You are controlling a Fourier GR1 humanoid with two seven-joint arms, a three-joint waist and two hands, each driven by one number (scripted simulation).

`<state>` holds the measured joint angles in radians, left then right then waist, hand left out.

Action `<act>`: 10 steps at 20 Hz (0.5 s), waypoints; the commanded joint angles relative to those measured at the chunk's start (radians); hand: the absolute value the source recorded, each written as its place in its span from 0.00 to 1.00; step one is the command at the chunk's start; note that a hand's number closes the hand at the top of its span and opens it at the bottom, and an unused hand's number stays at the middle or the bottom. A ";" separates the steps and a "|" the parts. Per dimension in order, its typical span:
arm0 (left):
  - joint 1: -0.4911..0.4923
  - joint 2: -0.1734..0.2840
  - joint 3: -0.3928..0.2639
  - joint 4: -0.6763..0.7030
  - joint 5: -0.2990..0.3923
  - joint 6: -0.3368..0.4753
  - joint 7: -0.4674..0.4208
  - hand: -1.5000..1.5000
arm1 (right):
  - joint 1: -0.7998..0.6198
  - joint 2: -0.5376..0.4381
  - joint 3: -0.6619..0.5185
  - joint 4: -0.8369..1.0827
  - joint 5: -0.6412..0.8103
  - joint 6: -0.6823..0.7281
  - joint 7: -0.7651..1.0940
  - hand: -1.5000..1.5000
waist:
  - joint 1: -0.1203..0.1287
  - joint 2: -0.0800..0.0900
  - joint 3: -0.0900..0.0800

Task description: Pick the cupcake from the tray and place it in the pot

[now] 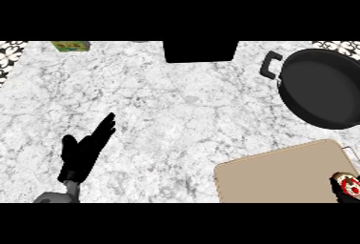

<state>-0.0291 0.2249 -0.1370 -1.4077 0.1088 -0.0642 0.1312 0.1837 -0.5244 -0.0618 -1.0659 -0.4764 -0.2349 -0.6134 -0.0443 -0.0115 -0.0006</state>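
Observation:
The cupcake [349, 185], with a red and white top, is held in my right hand by the right edge of the tan tray [281, 176], in the view's lower right corner. A dark part of my right hand [346, 198] shows just below and around it, mostly cut off by the view's edge. The black pot [325, 90] with a side handle stands on the counter beyond the tray, at the upper right, and nothing is in it. My left hand [83, 153] rests open at the lower left, fingers pointing up, far from the tray.
A black box [200, 51] stands at the counter's back middle. A small green and yellow packet [71, 45] lies at the back left. The marble counter [162, 114] stretches between my left hand and the tray.

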 commanded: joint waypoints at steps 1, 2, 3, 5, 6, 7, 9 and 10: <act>-0.005 -0.012 -0.013 -0.015 -0.006 0.001 0.016 0.50 | 0.139 -0.140 -0.156 0.100 -0.099 0.238 -0.141 1.00 | 0.012 0.008 0.003; -0.070 -0.003 0.010 0.024 -0.009 0.001 0.038 0.50 | 0.075 -0.139 -0.183 0.199 -0.095 0.252 -0.165 1.00 | 0.027 0.012 0.003; -0.025 -0.014 -0.007 0.017 -0.015 -0.009 -0.002 0.50 | 0.104 -0.143 -0.182 0.230 -0.054 0.239 -0.219 1.00 | 0.033 0.011 0.002; -0.094 -0.008 0.019 0.068 -0.004 -0.028 0.027 0.50 | 0.048 -0.184 -0.191 0.273 -0.015 0.207 -0.200 1.00 | 0.037 0.012 0.001; -0.086 -0.006 0.041 0.102 0.009 -0.062 -0.026 0.50 | 0.059 -0.152 -0.192 0.294 0.002 0.228 -0.246 1.00 | 0.039 0.012 0.001; -0.027 -0.023 -0.008 0.032 -0.036 -0.026 -0.013 0.50 | 0.042 -0.178 -0.193 0.299 0.024 0.188 -0.227 1.00 | 0.043 0.011 0.001; -0.037 -0.035 -0.020 -0.030 -0.024 -0.019 0.052 0.50 | 0.036 -0.224 -0.206 0.254 0.037 0.117 -0.174 1.00 | 0.045 0.010 0.001; -0.047 -0.028 0.002 0.000 -0.032 -0.008 0.049 0.50 | 0.124 -0.189 -0.191 0.165 0.054 0.083 -0.196 1.00 | 0.037 0.010 0.000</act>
<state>-0.0714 0.2050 -0.1366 -1.3843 0.0867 -0.0852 0.1451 0.2440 -0.6878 -0.2371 -0.8478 -0.4593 -0.0967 -0.7948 -0.0082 -0.0014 0.0000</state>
